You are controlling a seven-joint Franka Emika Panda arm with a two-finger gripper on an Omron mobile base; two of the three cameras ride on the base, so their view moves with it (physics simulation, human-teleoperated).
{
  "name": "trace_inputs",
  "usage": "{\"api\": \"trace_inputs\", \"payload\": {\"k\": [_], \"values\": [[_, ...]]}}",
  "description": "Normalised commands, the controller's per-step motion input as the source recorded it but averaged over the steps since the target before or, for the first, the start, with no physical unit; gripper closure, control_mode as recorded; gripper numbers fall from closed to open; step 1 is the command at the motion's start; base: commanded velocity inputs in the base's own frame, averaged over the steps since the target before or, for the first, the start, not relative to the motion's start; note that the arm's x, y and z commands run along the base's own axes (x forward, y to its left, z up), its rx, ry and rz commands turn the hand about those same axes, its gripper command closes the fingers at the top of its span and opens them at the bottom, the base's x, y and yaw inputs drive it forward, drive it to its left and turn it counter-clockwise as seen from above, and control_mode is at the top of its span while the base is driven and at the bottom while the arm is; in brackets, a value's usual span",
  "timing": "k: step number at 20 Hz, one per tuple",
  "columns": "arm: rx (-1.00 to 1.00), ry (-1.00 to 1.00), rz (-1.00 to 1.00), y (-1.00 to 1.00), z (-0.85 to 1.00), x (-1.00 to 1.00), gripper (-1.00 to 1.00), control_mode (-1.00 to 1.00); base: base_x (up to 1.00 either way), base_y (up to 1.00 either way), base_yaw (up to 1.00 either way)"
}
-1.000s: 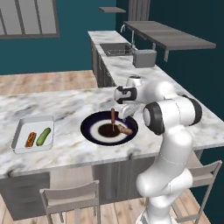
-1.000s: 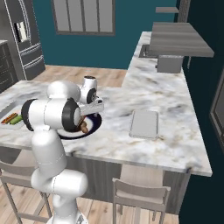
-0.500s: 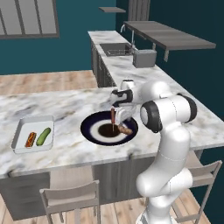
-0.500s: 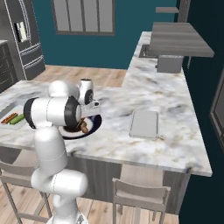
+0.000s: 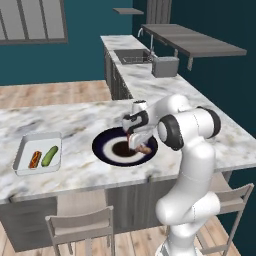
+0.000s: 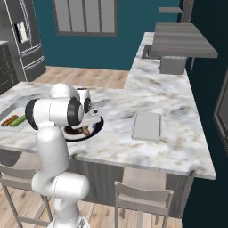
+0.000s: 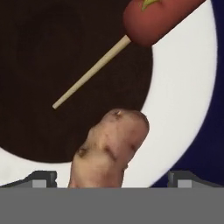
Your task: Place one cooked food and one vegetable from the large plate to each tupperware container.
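Item 1, claw point(image 7: 112, 177): I have it low over the plate, jaws spread to their widest and holding nothing. Its two dark fingertips point(image 7: 41, 177) stand either side of the near end of the potato, apart from it.

Item 2, pale tan knobbly potato with brown blemishes point(image 7: 111, 151): it lies between my fingertips, across the white ring of the plate. I judge it firm, dense and rounded, fairly heavy for its size, the skin dry enough to hold. It could roll if pinched off-centre, so I would close across its thick middle, jaws square to its long axis.

Item 3, reddish-brown sausage on a thin pale wooden stick point(image 7: 151, 17): just beyond the potato and not touching it. I judge it softer and slicker. The body, not the stick, looks the safer hold.

Item 4, large round plate with navy rim, white ring and dark brown centre point(image 5: 102, 150): on the marbled grey-white desk point(image 5: 75, 117), carrying items 2 and 3.

Item 5, shallow pale grey-white rectangular tupperware container point(image 5: 22, 150): at the desk's left, well apart from the plate, holding one reddish sausage point(image 5: 35, 159) and one green cucumber-like vegetable point(image 5: 49, 155) side by side.

Item 6, second pale rectangular container point(image 6: 147, 126): on the desk to the right of the plate, nothing in it as far as I can see.
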Motion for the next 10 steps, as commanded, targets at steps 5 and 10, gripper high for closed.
{"api": "trace_inputs", "payload": {"k": [5,10], "values": [[-0.01,0.01,0.00,0.02,-0.34,0.12,-1.00,-1.00,0.00,0.00,0.00],[0.00,0.00,0.00,0.00,-0.05,0.00,1.00,-1.00,0.00,0.00,0.00]]}}
